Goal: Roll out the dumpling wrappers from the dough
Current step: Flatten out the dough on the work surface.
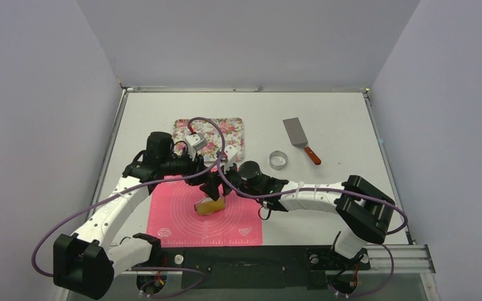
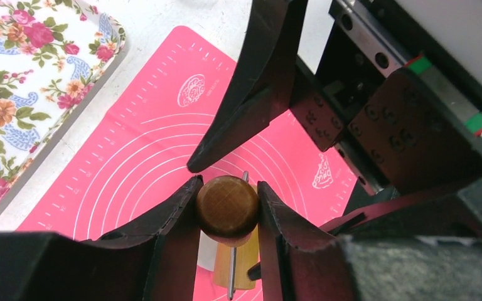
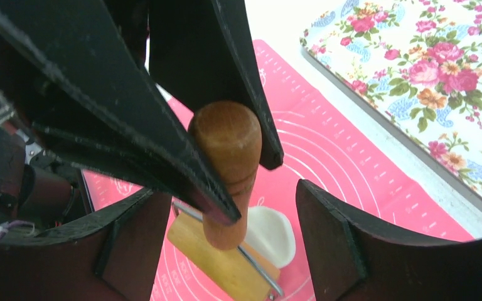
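A wooden roller with a metal frame stands on the pink mat, its barrel resting on the mat. My left gripper is shut on the roller's round wooden handle; the handle also shows in the right wrist view. A flat, roughly round white dumpling wrapper lies on the mat, partly under the barrel. My right gripper is open, its fingers apart on either side of the handle without touching it.
A floral tray lies just behind the mat. A small metal ring cutter and a metal spatula with a wooden handle lie to the right on the white table. Both arms cross over the mat's back edge.
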Controlling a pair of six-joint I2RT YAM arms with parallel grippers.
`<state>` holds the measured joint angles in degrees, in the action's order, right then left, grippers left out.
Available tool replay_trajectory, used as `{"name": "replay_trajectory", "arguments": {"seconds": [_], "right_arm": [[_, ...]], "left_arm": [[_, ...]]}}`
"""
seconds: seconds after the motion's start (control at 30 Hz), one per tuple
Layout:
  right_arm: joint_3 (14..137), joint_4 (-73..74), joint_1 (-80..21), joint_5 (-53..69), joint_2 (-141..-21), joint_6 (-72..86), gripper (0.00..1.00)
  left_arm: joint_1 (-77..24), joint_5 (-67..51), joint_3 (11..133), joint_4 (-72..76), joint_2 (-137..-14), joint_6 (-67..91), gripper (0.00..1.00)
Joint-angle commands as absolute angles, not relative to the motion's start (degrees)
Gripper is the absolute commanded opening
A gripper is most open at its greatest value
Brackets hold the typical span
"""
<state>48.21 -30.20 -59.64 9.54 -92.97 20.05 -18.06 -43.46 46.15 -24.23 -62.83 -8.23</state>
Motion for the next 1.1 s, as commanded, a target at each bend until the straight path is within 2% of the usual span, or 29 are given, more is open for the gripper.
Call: {"name": "replay_trajectory", "arguments": {"seconds": [0.0, 0.2, 0.3, 0.77, 1.0, 1.07], "right_arm": [[45.9, -30.5, -58.9, 10.8, -88.3, 18.6, 0.68], [42.7, -28.0, -58.9, 12.2, -84.8, 15.1, 0.68], [43.8, -28.1, -58.8, 12.9, -86.3, 14.9, 0.66], [43.7, -52.5, -57.1, 21.8, -98.9, 20.5, 0.63], [44.3, -58.6, -57.1, 25.7, -106.0, 24.0, 0.41], [44.3, -58.7, -57.1, 26.1, -107.1, 24.6, 0.26]], "left_arm": [[-18.6, -44.7, 46.2, -21.2, -61.8, -12.7, 0.00], [-18.6, -43.9, 48.2, -21.8, -61.6, -17.1, 0.00], [-18.5, -47.1, 49.6, -24.0, -61.5, -18.5, 0.00], [-17.7, -55.7, 42.9, -25.4, -60.7, -31.0, 0.00], [-17.4, -57.4, 40.6, -28.3, -60.0, -35.8, 0.00], [-17.3, -57.2, 40.5, -28.7, -60.1, -36.4, 0.00]]}}
